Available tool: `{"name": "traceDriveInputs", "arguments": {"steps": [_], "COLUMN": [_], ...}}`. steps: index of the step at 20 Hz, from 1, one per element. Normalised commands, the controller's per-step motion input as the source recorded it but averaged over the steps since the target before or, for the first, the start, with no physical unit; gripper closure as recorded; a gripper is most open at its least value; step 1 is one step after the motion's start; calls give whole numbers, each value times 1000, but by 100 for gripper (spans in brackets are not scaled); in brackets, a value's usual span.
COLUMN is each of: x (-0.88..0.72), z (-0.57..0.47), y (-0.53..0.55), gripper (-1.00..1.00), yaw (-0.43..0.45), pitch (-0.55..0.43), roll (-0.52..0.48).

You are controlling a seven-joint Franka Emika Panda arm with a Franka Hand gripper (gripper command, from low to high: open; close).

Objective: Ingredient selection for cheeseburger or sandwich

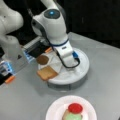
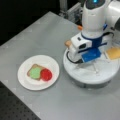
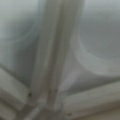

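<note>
Your arm is bent low over the white round divided tray (image 1: pixel 81 71), at the centre of a front view and at the right of a front view (image 2: pixel 75 68); the pincer (image 1: pixel 67 65) reaches down into the tray, and you cannot tell whether it is open, closed or holding anything; the wrist view shows only the tray's white ribs (image 3: pixel 53 62) close up, with no fingers visible.

On the tray's left side in a front view lie a tan toast square (image 1: pixel 47 73) and, just above it, a dark brown round patty (image 1: pixel 42 59); in a front view a yellow-orange cheese square (image 2: pixel 113 53) sits at the tray's right edge.

The sandwich is begun on the white paper plate (image 2: pixel 25 77), at the left of a front view and at the bottom of a front view (image 1: pixel 53 110); 1 toast square (image 2: pixel 32 68) carries the green lettuce piece (image 2: pixel 35 73) and the red tomato disc (image 2: pixel 46 74); all rest on the grey tabletop (image 2: pixel 45 37).
</note>
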Motion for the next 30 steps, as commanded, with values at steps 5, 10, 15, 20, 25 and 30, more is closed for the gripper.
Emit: {"name": "traceDriveInputs", "arguments": {"steps": [5, 10, 15, 20, 25, 30], "x": [138, 165, 166, 168, 178, 187], "z": [76, 85, 75, 67, 63, 56], "y": [-48, -40, -41, -46, -47, -48], "gripper": [-100, -100, -100, -100, -100, -100], "yaw": [189, 168, 149, 135, 131, 145], "pitch": [82, 96, 96, 91, 89, 84], "roll": [145, 149, 161, 159, 157, 160]}}
